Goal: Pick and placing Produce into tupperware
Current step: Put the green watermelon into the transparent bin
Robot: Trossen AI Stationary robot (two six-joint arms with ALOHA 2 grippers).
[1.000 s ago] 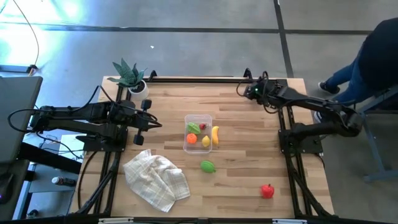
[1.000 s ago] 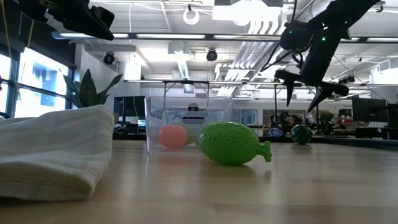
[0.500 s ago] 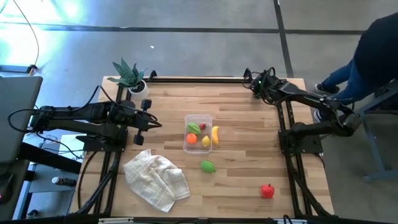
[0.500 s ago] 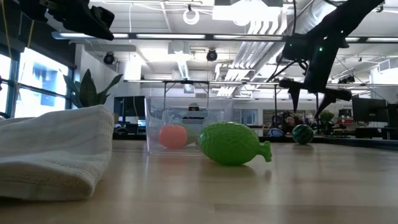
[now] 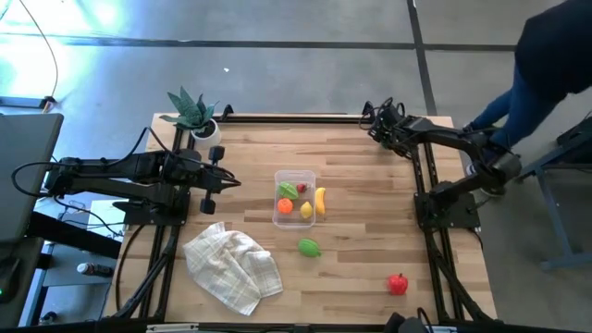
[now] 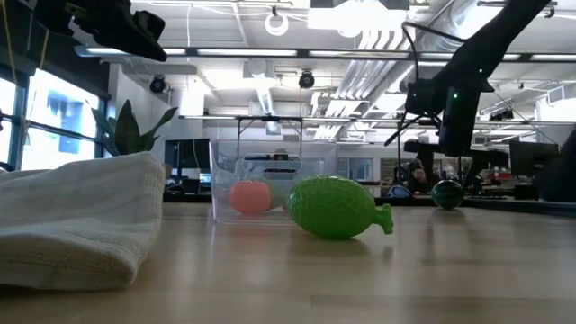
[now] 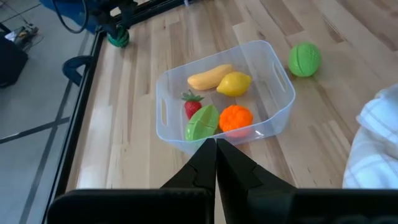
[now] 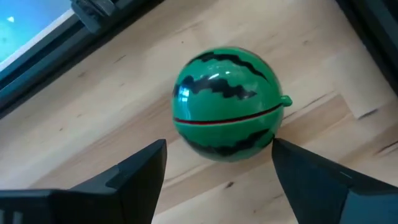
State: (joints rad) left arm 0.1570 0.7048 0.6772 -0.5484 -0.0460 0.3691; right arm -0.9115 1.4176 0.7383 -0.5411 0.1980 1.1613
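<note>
Bright, even overhead light — floor glare at upper left, low view's foreground soft.

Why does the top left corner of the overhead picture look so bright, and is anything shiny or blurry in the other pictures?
High view: bright glare washes out the grey floor at the top left. Low view: the white crumpled cloth up close looks soft, with glowing ceiling lights behind. Right wrist view: a white highlight shines on the glossy green striped toy watermelon. Left wrist view: the clear plastic rectangular tub is evenly lit.

Right gripper [image 8: 214,165] lowered, fingers spread; left gripper [image 7: 216,163] fingers together.
</note>
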